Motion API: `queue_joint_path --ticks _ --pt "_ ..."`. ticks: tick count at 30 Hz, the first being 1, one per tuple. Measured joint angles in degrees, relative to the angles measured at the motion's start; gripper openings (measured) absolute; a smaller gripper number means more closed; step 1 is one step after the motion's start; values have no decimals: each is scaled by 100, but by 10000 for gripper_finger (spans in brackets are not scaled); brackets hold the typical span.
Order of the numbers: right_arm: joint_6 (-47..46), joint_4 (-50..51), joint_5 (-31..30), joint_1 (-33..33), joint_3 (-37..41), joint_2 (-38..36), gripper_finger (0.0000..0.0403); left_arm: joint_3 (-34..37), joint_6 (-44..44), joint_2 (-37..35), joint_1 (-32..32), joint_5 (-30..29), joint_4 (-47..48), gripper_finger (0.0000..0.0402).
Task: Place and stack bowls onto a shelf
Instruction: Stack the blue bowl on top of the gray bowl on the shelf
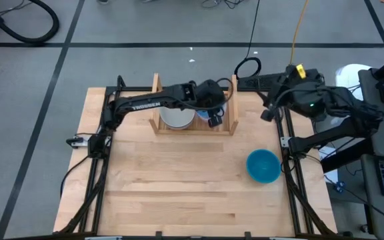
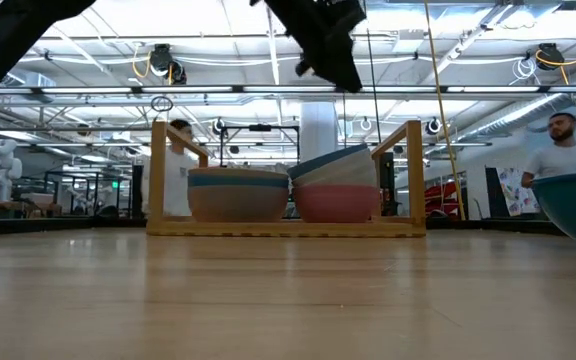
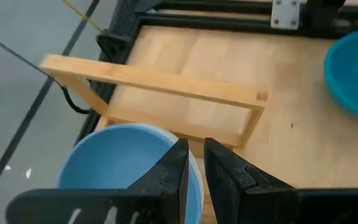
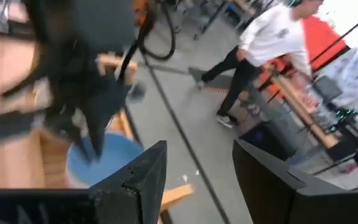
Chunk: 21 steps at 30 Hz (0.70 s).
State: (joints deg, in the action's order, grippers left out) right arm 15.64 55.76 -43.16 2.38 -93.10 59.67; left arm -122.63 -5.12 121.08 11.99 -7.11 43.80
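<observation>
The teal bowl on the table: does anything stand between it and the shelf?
Nothing visible does. The teal bowl sits alone on the bare table, in front of the shelf and toward its right end. The shelf already holds two stacks, and the left gripper hangs above the right one, so that spot is occupied for now.

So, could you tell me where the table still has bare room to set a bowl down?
The broad wooden tabletop in front of the shelf is bare, from its left edge across to the lone teal bowl near the right edge. The shelf itself is crowded: two bowl stacks fill it, with the left hand hanging over the right-hand stack.
</observation>
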Motion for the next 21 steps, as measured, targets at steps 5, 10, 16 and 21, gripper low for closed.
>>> queue_joint_path --ticks 5,10,16,21 --pt "-588 1238 228 -3 2 114 176 -4 28 -437 3 0 192 58" --pt "-1491 2322 1698 -2 0 165 176 -5 61 -1015 -28 -6 279 58" --pt "-2276 3381 2981 -1 2 295 176 -7 26 -1720 -24 -52 499 58" --pt "-2408 3401 3593 -1 463 332 176 -4 66 -2273 -24 -101 739 58"
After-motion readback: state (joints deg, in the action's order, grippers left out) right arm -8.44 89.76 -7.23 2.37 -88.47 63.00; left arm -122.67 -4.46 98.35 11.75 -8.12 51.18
